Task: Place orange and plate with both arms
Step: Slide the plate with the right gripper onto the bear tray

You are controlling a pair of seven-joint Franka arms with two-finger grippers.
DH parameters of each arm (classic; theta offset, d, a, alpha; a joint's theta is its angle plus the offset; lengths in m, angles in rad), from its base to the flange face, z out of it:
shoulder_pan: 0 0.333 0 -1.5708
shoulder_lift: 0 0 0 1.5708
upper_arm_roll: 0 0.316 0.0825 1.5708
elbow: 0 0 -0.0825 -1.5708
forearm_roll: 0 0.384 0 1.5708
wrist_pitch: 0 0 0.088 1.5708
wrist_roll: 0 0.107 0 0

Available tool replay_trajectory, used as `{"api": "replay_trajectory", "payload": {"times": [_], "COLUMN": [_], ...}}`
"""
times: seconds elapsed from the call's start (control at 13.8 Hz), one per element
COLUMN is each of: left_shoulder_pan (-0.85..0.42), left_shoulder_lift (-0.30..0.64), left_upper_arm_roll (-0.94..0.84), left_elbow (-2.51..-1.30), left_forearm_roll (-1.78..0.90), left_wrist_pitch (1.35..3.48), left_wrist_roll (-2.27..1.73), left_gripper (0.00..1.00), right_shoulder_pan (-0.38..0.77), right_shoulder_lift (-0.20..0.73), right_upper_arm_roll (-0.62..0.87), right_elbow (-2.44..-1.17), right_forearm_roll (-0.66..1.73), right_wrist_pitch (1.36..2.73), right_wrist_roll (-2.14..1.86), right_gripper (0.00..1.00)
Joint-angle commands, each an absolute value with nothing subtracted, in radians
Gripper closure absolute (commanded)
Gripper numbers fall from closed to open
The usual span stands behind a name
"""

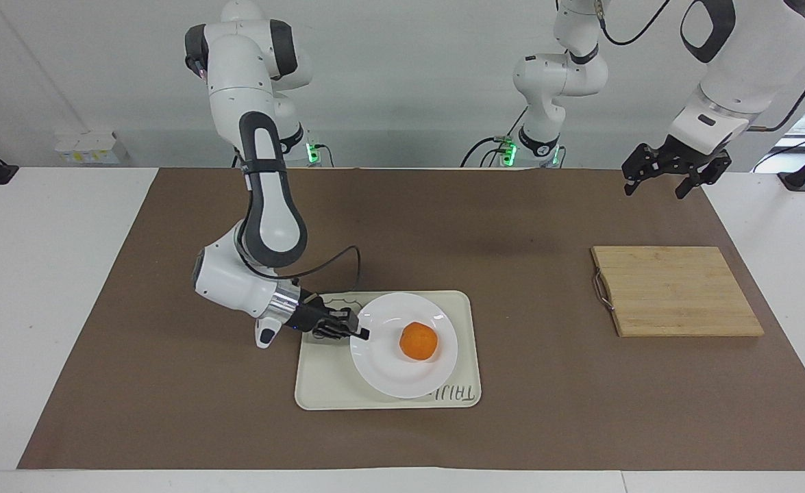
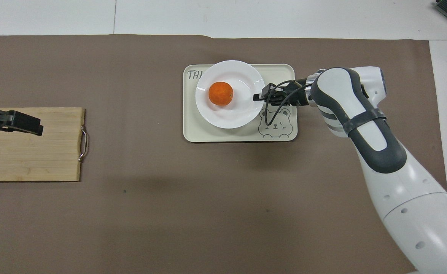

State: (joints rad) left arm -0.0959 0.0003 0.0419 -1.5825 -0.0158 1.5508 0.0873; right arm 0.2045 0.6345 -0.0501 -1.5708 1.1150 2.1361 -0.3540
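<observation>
Right hand (image 1: 360, 333): clamped on the plate (image 1: 388, 370) rim, over the tray (image 1: 327, 383).
Orange (image 1: 418, 342): sits in the plate's well.
Both views: left hand (image 1: 676, 171), spread wide.
Overhead view only: bear drawing (image 2: 278, 121).

the plate (image 1: 392, 373) with the orange (image 1: 418, 342) fills most of the tray (image 1: 320, 383), and the right gripper (image 1: 360, 333), clamped on the plate's rim, blocks the side toward the right arm's end. the brown mat (image 1: 539, 383) lies bare between tray and cutting board (image 1: 676, 291). the left gripper (image 1: 676, 171) hangs with fingers spread over the board.
</observation>
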Motion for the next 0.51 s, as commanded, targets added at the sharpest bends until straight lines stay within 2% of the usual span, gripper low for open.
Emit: {"api": "replay_trajectory", "payload": {"times": [0.0, 0.44], "left_shoulder_pan": [-0.086, -0.084], "left_shoulder_lift": [-0.005, -0.005], "left_upper_arm_roll": [0.034, 0.034], "left_elbow": [-1.575, -1.574], "left_forearm_roll": [-0.002, -0.002], "left_wrist_pitch": [1.540, 1.539], "left_wrist_roll": [0.091, 0.091], "left_gripper": [0.00, 0.00], "right_shoulder_pan": [0.203, 0.198], "right_shoulder_lift": [0.641, 0.626], "right_upper_arm_roll": [-0.044, -0.054], "right_elbow": [-1.568, -1.615], "right_forearm_roll": [1.121, 1.066], "right_wrist_pitch": [2.134, 2.132], "right_wrist_roll": [-0.390, -0.384], "right_gripper": [1.00, 1.00]}}
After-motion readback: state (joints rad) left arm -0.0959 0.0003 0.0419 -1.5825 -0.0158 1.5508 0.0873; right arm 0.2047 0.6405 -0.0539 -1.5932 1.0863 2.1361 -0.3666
